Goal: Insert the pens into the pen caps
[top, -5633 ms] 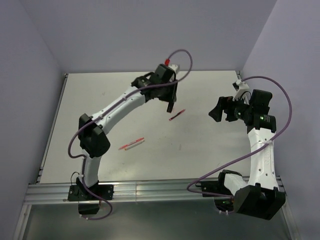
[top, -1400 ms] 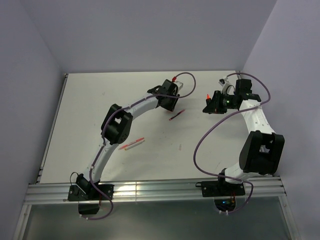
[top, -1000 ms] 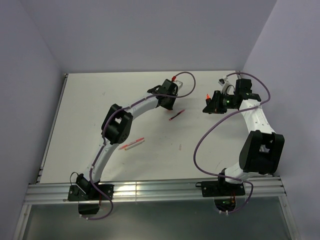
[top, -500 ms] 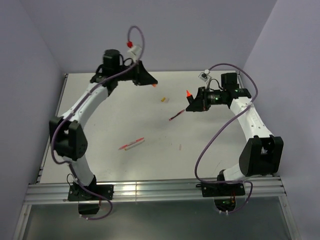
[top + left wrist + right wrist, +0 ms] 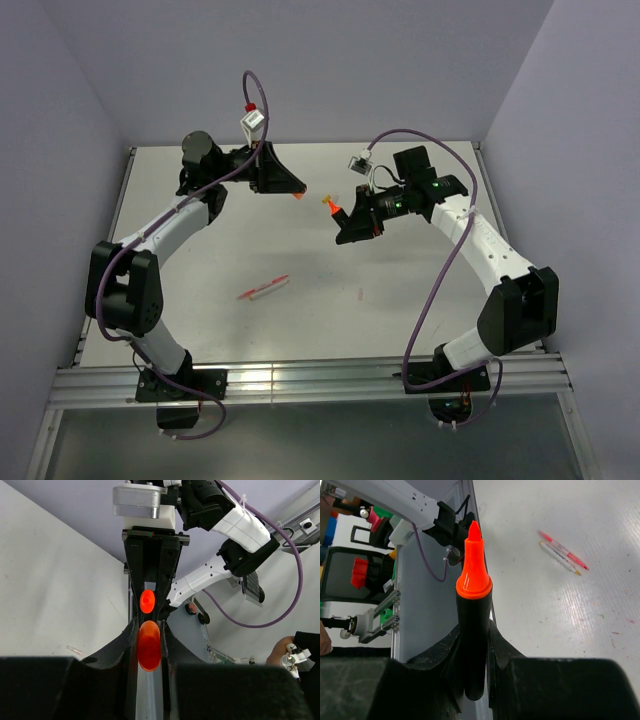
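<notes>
Left arm and right arm: white links, black joints, a purple cable looping each. Left gripper and right gripper black.

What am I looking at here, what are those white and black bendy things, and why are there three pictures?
These are two robot arms, bolted at the near edge of a white table. The wide picture comes from a fixed camera above and behind them, so the left arm shows on the left and the right arm on the right. The other two pictures come from small cameras on the wrists, each looking along that arm's own two fingers.

The left gripper pinches a small orange cap. The right gripper pinches a stubby black marker with a bare orange tip. Both are held up off the table, pointing toward each other, with a gap between them.

Two thin stick pens, red and white, lie side by side on the table.
</notes>
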Controlling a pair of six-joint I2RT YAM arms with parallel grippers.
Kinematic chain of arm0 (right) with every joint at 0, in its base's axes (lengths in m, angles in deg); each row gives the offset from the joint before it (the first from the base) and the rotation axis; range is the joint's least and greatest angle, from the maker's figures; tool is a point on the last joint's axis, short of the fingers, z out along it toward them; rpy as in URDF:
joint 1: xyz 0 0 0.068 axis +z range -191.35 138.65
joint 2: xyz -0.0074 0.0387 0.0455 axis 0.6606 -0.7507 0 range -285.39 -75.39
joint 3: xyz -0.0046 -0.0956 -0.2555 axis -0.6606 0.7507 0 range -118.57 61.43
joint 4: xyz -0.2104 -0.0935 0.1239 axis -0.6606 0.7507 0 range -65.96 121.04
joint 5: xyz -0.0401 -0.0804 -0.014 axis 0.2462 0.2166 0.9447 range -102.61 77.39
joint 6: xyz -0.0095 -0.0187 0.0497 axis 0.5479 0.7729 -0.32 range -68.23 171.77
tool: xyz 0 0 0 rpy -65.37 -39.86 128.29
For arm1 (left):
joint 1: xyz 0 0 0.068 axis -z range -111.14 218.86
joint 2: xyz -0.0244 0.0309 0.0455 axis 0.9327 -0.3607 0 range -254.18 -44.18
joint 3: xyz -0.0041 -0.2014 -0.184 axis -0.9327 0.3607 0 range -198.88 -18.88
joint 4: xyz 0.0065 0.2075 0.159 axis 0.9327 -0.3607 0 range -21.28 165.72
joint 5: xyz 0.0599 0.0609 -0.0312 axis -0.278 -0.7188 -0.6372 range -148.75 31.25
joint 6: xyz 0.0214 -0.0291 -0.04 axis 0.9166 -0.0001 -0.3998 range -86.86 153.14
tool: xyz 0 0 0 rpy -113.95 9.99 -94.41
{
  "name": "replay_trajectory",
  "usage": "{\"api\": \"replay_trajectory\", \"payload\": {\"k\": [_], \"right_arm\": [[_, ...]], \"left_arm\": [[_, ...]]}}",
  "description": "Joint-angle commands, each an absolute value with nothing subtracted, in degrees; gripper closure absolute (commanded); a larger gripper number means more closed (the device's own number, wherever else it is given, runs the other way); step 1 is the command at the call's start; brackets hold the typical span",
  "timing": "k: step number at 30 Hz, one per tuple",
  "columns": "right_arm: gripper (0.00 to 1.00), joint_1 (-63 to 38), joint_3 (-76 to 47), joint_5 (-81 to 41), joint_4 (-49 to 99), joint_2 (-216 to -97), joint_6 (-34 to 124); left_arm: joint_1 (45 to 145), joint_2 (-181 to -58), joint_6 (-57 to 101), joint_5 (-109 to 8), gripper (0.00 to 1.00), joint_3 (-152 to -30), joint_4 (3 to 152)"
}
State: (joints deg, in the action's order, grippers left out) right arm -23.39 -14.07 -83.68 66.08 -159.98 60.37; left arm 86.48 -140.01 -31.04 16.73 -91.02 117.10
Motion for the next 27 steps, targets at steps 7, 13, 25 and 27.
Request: {"api": "replay_trajectory", "payload": {"k": [7, 13, 25, 27], "right_arm": [[1.0, -21.66, -14.94, -82.83, 66.67, -159.05, 60.12], [1.0, -20.43, -14.78, -83.19, 67.19, -159.77, 60.38], [1.0, -19.73, -11.25, -82.66, 67.81, -157.21, 61.52], [1.0, -19.73, -10.9, -82.31, 67.81, -157.13, 61.44]], "left_arm": [[91.09, -136.55, -15.07, 16.4, 1.0, -92.44, 102.82], [93.99, -137.61, -8.07, 13.76, 1.0, -95.52, 93.19], [93.91, -138.05, -7.03, 13.06, 1.0, -97.36, 93.03], [93.99, -138.13, -6.59, 13.32, 1.0, -97.45, 93.2]]}}
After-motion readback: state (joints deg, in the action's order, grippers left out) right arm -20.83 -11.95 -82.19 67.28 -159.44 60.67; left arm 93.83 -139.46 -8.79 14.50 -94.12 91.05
